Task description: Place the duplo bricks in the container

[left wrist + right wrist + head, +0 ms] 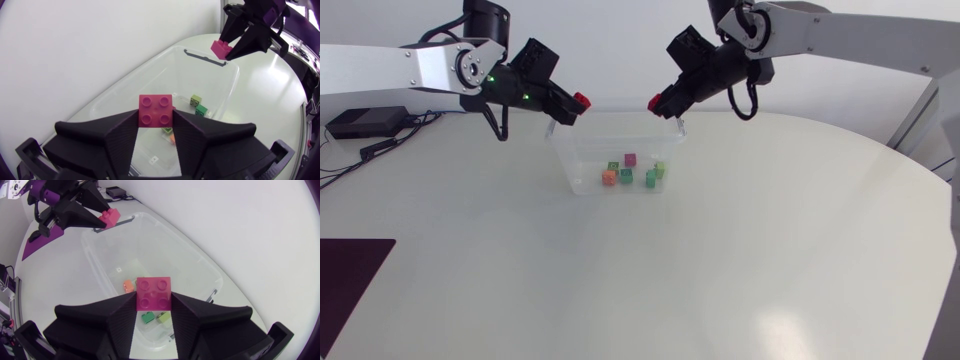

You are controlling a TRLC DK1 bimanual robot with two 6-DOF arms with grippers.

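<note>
- Over the clear container [582,172], near its far rim, two red bricks are held up, one by each arm, from opposite ends.
- The left gripper [576,104] is closed narrowly on the left brick [156,110], which is pinched by two opposite sides with its studs facing the wrist camera. The open box is seen directly beneath it.
- The right gripper [660,102] is clamped in the same way on the right brick [154,293], and that brick too is seen hanging over the inside of the box.
- The side grip is judged to be deliberate: the underside of each brick is left free, so a simple opening of the fingers should let it fall straight down.
- Both bricks are carried clear above the rim, probably so that the thin walls are not struck.
- Several loose bricks [626,176] (orange, green, pink and pale green) are already lying on the container floor, towards the near wall.
- The container is standing on the white worktop [740,260], between the two arms, where it can be reached by either one.
- The task is judged to be near its end, with only these two bricks not yet released.
</note>
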